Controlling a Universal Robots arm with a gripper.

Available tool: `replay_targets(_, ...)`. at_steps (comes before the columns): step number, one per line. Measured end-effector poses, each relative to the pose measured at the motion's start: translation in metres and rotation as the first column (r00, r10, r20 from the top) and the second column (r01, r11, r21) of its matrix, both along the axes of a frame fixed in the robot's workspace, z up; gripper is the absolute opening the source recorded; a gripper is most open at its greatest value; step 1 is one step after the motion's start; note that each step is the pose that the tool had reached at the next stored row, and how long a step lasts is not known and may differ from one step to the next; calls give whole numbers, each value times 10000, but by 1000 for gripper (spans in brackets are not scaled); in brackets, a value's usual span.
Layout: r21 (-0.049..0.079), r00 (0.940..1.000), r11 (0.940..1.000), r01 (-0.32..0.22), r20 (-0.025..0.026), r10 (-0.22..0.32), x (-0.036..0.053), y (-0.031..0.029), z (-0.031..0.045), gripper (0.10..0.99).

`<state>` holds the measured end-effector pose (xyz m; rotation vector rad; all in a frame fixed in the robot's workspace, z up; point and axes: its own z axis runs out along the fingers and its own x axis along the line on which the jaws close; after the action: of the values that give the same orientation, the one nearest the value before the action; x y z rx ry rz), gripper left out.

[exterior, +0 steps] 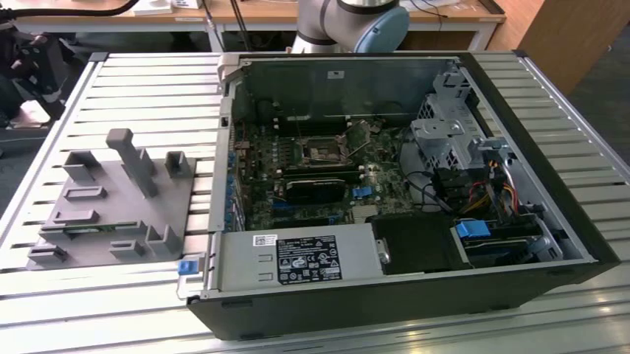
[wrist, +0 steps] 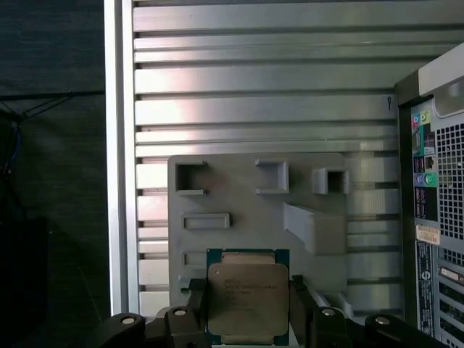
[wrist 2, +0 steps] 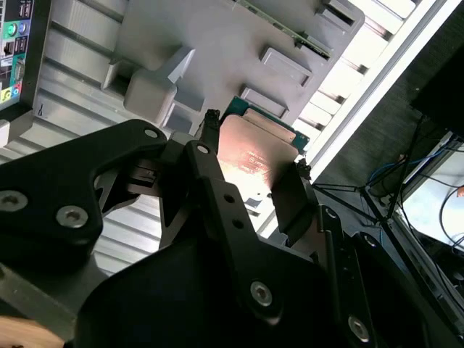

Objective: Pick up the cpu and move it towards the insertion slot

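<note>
While the gripper (wrist: pixel 248 299) hangs over the grey holder tray (wrist: pixel 239 196), its jaws are clamped on two opposite edges of the cpu (wrist: pixel 248 304). The chip lies flat between the black fingers (wrist 2: pixel 217 188), silver top facing the first wrist view. The chip is clear of the tray beneath the jaws. Beyond the jaw tips stand the tray's upright posts (wrist: pixel 313 228). From the exterior view's left come the tray, then the open computer case (exterior: pixel 394 310), which contains the insertion slot (exterior: pixel 323 151), well apart from the tray.
</note>
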<state>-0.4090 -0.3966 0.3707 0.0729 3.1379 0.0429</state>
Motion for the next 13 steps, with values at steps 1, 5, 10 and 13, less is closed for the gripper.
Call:
replay_targets(1,-1,10000,10000,-1,0,1,0,1,18,537)
replay_targets(5,0,10000,10000,0,1,0,0,2,109,537)
replay_targets(10,0,10000,10000,1,0,-1,4,4,211,537)
replay_targets(13,0,10000,10000,0,1,0,31,4,221,537)
